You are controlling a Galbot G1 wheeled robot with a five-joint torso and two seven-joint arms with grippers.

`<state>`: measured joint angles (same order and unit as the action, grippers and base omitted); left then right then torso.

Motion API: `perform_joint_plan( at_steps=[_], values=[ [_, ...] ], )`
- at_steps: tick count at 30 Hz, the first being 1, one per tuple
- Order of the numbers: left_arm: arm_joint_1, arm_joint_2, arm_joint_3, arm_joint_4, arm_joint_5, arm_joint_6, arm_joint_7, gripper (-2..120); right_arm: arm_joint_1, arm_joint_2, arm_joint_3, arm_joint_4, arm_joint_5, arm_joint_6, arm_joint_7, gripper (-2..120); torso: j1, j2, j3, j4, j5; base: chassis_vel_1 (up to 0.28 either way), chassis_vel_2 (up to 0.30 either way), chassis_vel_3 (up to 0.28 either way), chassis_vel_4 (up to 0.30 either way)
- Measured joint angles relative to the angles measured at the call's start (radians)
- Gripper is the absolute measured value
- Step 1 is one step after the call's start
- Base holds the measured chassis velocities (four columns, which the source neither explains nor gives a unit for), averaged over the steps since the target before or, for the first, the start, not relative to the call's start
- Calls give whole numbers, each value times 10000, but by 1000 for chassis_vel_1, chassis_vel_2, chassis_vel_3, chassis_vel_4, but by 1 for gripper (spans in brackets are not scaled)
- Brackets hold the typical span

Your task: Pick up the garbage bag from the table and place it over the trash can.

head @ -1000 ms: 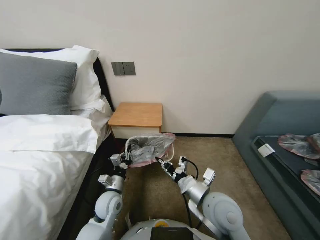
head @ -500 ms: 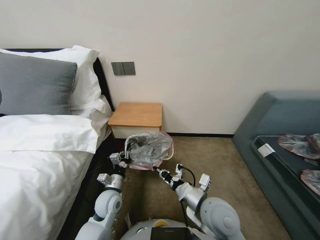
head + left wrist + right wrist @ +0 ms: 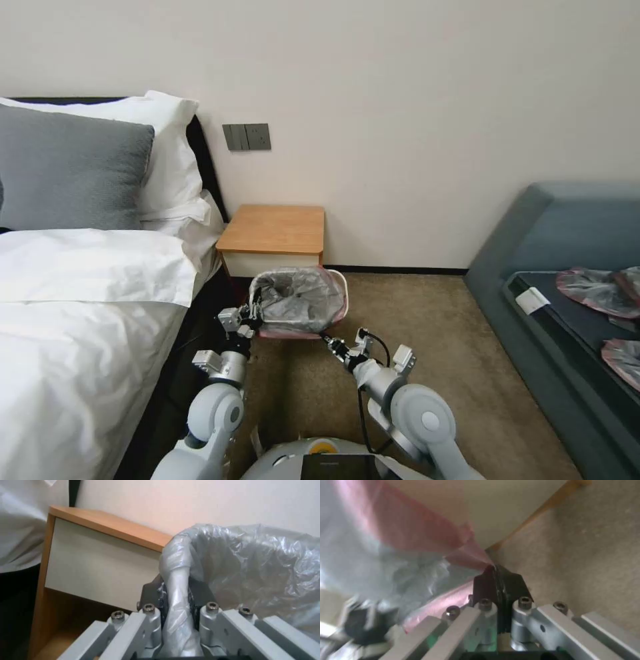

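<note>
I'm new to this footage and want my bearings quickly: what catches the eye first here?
The silvery garbage bag with pink edges, stretched open over the trash can in front of the wooden nightstand. The left pincer grips its bed-side edge and the right pincer pinches its near corner. To the left is a white bed; to the right, a teal sofa holding flatter bags.

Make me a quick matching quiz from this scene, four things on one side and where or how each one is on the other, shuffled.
1. garbage bag
2. table
3. left pincer
4. right pincer

A. against the wall, beside the bed
B. shut on the bag's pink edge, sofa side
C. spread open over the trash can
D. shut on the bag's grey film, bed side

Pairs: 1-C, 2-A, 3-D, 4-B
</note>
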<state>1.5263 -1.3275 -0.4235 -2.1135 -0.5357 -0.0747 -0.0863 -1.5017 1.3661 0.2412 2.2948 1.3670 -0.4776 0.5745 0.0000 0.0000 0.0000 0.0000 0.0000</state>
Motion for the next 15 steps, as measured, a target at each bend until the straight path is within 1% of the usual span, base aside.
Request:
perform_joint_plan(
  at_steps=[4,9,12,13,15],
  values=[
    [53,-20,6,-75,1,0,1,9,27,80,264,-356,-141,13,-226,0,0,0,0,0,0,0,0,0,0],
    [90,-38,10,-92,10,0,1,9,-29,122,424,-366,-250,13,-366,0,1,0,1,0,1,0,0,0,0],
    [85,-57,10,-68,23,0,3,9,-179,64,513,13,-268,-51,-404,0,0,0,0,0,1,0,0,0,0],
    [70,-73,8,-26,32,0,2,9,-325,6,601,312,-299,-202,-437,0,1,0,0,-1,1,0,0,0,0],
    [61,-86,4,0,39,0,-3,9,-409,-25,659,478,-321,-304,-459,0,0,0,0,-1,1,0,0,0,0]
  ],
)
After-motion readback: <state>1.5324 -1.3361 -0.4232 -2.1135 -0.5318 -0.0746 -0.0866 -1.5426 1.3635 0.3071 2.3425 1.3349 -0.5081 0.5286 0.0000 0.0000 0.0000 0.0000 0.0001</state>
